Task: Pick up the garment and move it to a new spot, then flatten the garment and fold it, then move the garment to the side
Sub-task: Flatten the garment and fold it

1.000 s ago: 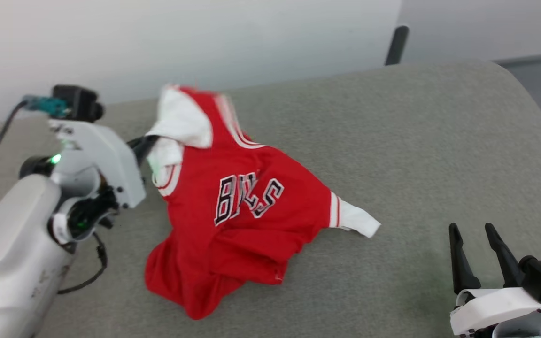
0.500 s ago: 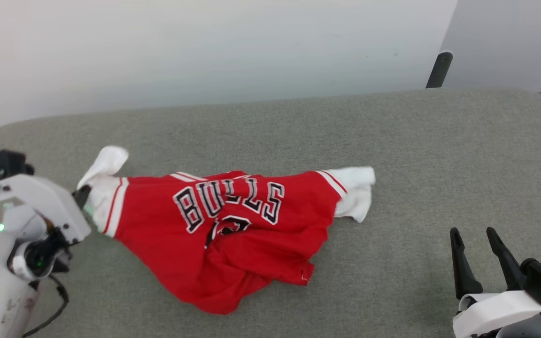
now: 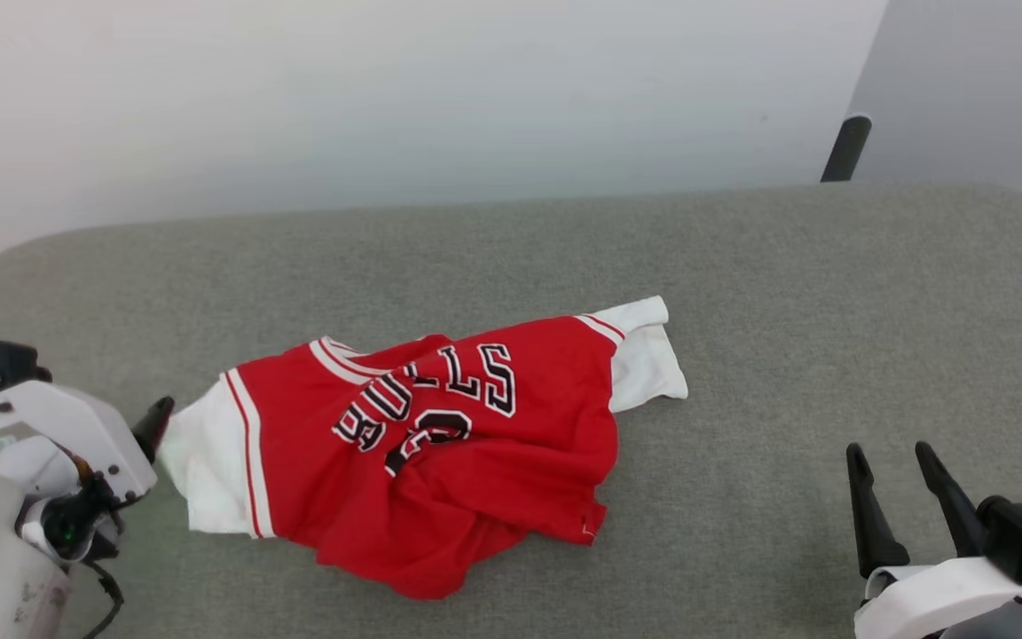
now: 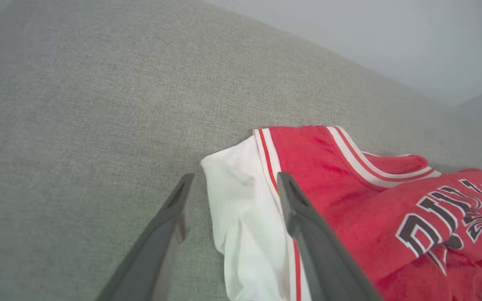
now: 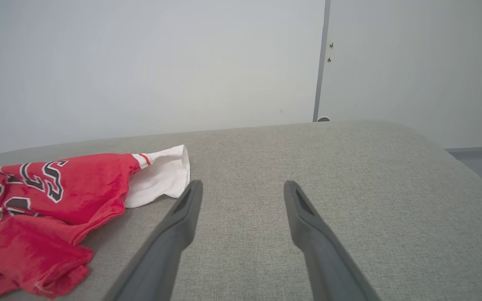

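Observation:
The garment is a red shirt with white sleeves and black-and-white lettering, lying crumpled on the grey padded surface. My left gripper sits at its left end, low over the surface. In the left wrist view the left gripper is open, and the white sleeve of the garment lies loose between its spread fingers. My right gripper stands open at the lower right, well clear of the cloth. In the right wrist view the right gripper holds nothing, with the garment off to its left.
The grey padded surface stretches wide to the right of the shirt and ends in rounded corners. A pale wall runs behind it. A dark post stands at the back right, beyond the far edge.
The left gripper came down toward the lower left with the sleeve and opened, letting the sleeve drop. The shirt now lies flatter on the surface. The head camera has shifted too.

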Available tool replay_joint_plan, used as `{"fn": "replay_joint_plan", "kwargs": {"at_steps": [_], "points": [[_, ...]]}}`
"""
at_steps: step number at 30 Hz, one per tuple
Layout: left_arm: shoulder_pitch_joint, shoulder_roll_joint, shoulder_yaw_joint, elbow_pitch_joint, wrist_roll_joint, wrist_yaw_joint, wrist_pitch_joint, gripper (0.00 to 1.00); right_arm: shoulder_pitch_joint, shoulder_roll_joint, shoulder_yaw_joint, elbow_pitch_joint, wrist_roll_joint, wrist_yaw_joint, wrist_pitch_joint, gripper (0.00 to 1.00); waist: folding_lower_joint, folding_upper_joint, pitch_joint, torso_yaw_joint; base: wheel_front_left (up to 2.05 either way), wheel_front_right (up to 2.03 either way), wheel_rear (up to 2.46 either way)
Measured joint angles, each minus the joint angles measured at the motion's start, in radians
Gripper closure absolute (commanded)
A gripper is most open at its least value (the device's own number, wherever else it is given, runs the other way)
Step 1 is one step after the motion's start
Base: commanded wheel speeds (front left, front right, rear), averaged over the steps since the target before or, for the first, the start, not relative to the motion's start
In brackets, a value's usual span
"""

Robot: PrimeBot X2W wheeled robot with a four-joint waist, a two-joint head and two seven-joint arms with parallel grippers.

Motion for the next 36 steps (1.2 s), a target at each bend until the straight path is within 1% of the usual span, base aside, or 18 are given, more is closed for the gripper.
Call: {"fn": "replay_joint_plan", "kwargs": {"at_steps": [7, 10, 15, 19, 24, 31, 34, 36], "points": [[-0.023, 0.004, -0.023, -0.026, 0.027, -0.029, -0.040, 0.00, 0.029, 0.000, 0.006, -0.007, -0.003, 0.000, 0.013, 0.00, 0.0000, 0.0000, -0.037, 0.033, 0.00, 0.00, 0.00], [-0.020, 0.007, -0.032, -0.059, 0.042, -0.031, -0.067, 0.00, 0.032, 0.000, 0.008, -0.013, -0.003, 0.000, 0.021, 0.00, 0.0000, 0.0000, -0.054, 0.050, 0.00, 0.00, 0.00], [0.034, 0.037, -0.043, -0.125, 0.076, -0.030, -0.146, 0.00, 0.051, 0.000, 0.011, -0.011, -0.001, 0.000, 0.026, 0.00, 0.0000, 0.0000, -0.085, 0.078, 0.00, 0.00, 0.00], [0.096, 0.062, -0.049, -0.216, 0.107, -0.020, -0.225, 0.00, 0.058, 0.000, 0.007, -0.011, -0.001, 0.000, 0.026, 0.00, -0.0001, 0.0000, -0.108, 0.101, 0.00, 0.00, 0.00], [0.211, 0.087, -0.032, -0.328, 0.113, 0.031, -0.312, 0.00, 0.072, 0.000, 0.001, -0.010, 0.000, 0.000, 0.026, 0.00, 0.0000, 0.0000, -0.131, 0.131, 0.00, 0.00, 0.00], [0.366, 0.114, -0.002, -0.512, 0.114, 0.138, -0.397, 0.00, 0.089, 0.000, -0.014, -0.019, 0.003, 0.000, 0.030, 0.00, 0.0000, 0.0000, -0.147, 0.177, 0.00, 0.00, 0.00], [0.424, 0.127, 0.011, -0.585, 0.119, 0.171, -0.423, 0.00, 0.089, 0.000, -0.019, -0.020, 0.006, 0.000, 0.034, 0.00, 0.0000, 0.0000, -0.150, 0.196, 0.00, 0.00, 0.00], [0.461, 0.136, 0.020, -0.630, 0.131, 0.183, -0.439, 0.00, 0.089, 0.000, -0.021, -0.020, 0.006, 0.000, 0.035, 0.00, 0.0000, 0.0000, -0.152, 0.209, 0.00, 0.00, 0.00]]}}
